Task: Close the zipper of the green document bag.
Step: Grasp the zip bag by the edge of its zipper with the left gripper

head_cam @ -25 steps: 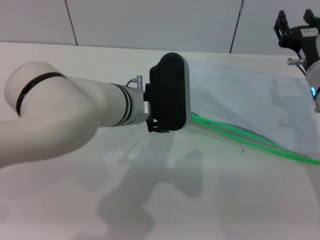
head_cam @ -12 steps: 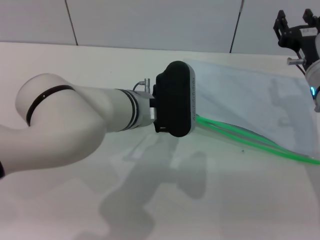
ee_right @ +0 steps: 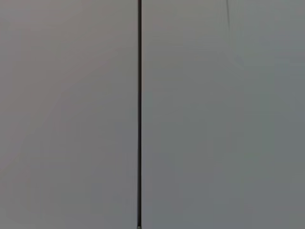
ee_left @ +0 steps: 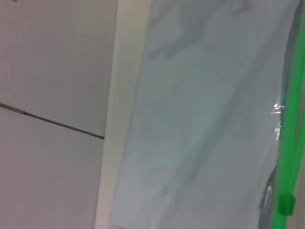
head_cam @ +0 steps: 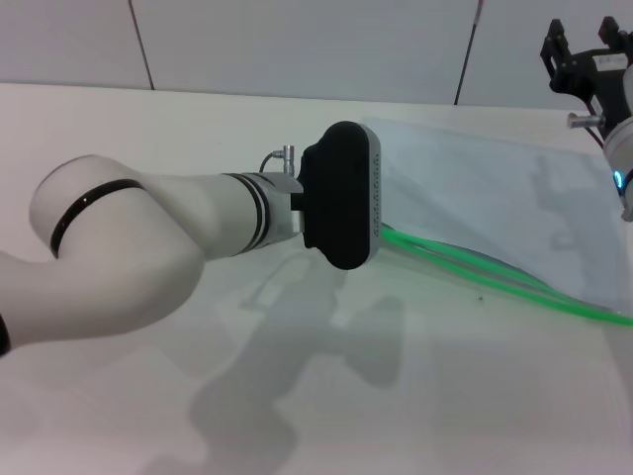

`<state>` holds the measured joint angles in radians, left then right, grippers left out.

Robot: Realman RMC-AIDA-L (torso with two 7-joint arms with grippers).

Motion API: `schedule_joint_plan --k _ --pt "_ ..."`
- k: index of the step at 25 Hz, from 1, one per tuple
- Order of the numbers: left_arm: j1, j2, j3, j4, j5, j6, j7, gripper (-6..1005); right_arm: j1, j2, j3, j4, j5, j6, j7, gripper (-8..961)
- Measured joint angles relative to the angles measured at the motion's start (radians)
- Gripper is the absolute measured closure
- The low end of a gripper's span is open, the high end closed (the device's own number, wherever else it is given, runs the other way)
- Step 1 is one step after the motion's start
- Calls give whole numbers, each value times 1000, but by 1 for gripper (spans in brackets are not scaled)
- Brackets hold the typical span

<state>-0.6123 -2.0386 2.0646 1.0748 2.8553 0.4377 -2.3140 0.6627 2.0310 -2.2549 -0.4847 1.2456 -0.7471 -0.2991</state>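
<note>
The left hand [head_cam: 341, 198], its fingers hidden so I cannot tell their state, hangs over the open zipper [head_cam: 495, 277] of the green document bag [head_cam: 475, 198] lying toward the desk's [head_cam: 297, 396] far right corner, and next needs to find the slider [ee_left: 286, 204].

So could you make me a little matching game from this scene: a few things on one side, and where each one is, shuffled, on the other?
Things:
1. left arm
2. right gripper
3. zipper
4. bag

Places or states:
A. raised at the far right, clear of the bag
B. lying flat on the table
C. reaching across to the bag's left end
D. bright green, along the bag's near edge, its two strips apart

Pairs: 1-C, 2-A, 3-D, 4-B
</note>
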Motion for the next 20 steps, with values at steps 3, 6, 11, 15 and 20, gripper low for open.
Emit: schedule_joint_plan --k 3,6,11,15,20 --pt "-7 0 3 -25 0 -38 2 223 1 0 0 0 0 0 0 338" --pt "-18 0 18 -49 -3 -77 3 222 1 0 0 0 0 0 0 338" --pt "-28 0 46 -82 -7 -138 3 222 3 1 0 3 0 0 0 338" --pt "-28 0 54 -91 -9 -166 4 223 7 2 0 8 0 0 0 338" --pt "-38 0 68 -113 -10 -197 5 223 9 3 -2 11 0 0 0 338"
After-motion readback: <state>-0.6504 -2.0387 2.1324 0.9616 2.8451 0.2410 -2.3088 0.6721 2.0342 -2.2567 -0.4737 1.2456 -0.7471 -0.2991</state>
